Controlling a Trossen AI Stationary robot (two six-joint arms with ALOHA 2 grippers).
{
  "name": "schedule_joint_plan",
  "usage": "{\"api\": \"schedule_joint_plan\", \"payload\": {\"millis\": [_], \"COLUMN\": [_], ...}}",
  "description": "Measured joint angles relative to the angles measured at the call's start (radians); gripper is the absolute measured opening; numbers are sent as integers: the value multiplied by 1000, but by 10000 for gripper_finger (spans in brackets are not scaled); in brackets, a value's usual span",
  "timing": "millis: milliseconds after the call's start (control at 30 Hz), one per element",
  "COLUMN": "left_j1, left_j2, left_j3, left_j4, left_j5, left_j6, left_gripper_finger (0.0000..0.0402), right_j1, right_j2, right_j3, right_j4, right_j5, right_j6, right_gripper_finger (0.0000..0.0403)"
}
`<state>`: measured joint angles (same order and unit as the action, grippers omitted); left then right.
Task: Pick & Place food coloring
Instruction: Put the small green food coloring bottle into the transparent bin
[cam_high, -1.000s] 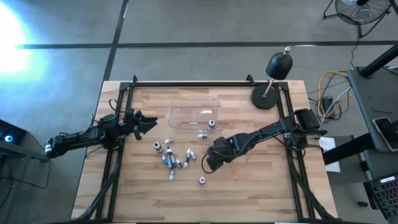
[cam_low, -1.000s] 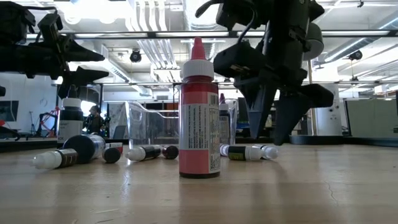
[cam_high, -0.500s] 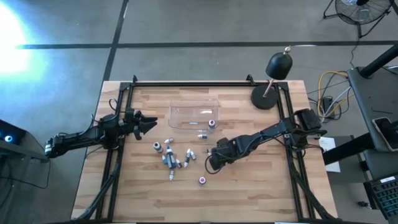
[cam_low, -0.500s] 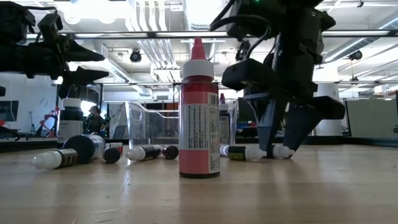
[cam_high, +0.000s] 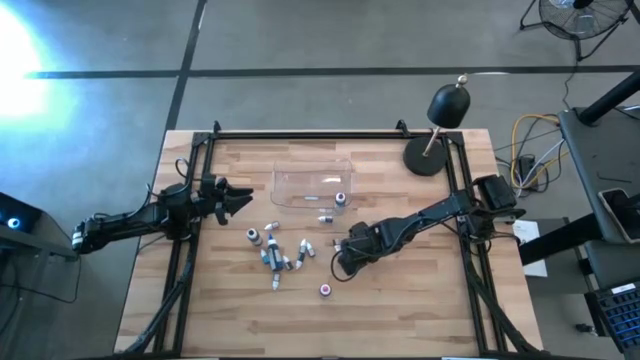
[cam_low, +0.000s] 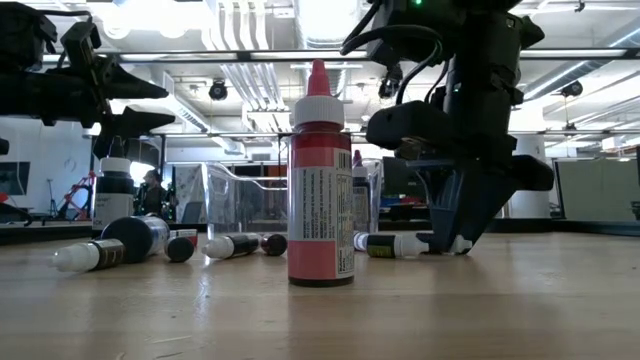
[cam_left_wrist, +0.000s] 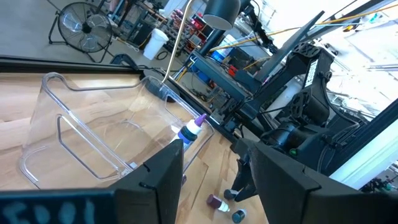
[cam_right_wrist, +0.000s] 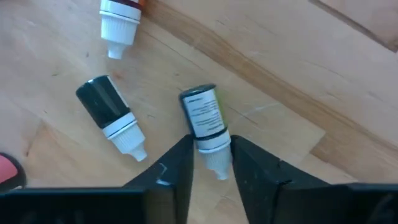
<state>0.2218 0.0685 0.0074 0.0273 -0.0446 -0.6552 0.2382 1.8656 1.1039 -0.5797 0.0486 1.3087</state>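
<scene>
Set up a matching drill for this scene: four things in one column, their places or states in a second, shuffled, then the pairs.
1. right tool
2. left tool
3. clear tray
4. red bottle

A. stands upright alone at the near edge
B. holds one upright bottle
C. raised at the table's left side
D. down astride a lying bottle's cap

Pairs: 1-D, 2-C, 3-B, 4-A

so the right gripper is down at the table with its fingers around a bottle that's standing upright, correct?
Not quite. The right gripper is down at the table with its fingers either side of a bottle, but that bottle is lying on its side, not standing upright. The right wrist view shows it flat on the wood, white cap between the fingers. The upright one is the red bottle in the low view, apart from the gripper.
</scene>
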Motion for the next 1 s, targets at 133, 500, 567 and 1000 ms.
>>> {"api": "schedule_joint_plan", "payload": {"millis": [133,500,567,1000], "left_j1": [0,0,0,0], "left_j2": [0,0,0,1], "left_j3": [0,0,0,0], "left_j4": [0,0,0,-1], "left_j5": [0,0,0,0], "left_j6": [0,0,0,0], "left_gripper_finger": [161,161,161,161], "right_j1": [0,-40,-71,-282], "right_j2": [0,-81,-118,-232], "right_j3": [-3,93,130,405], "right_j4": [2,11,9,-76], "right_j5": [-1,-48,-74,59], "right_j6": [-5,-65,-107,-349], "right_gripper_finger": [63,55,55,65]}}
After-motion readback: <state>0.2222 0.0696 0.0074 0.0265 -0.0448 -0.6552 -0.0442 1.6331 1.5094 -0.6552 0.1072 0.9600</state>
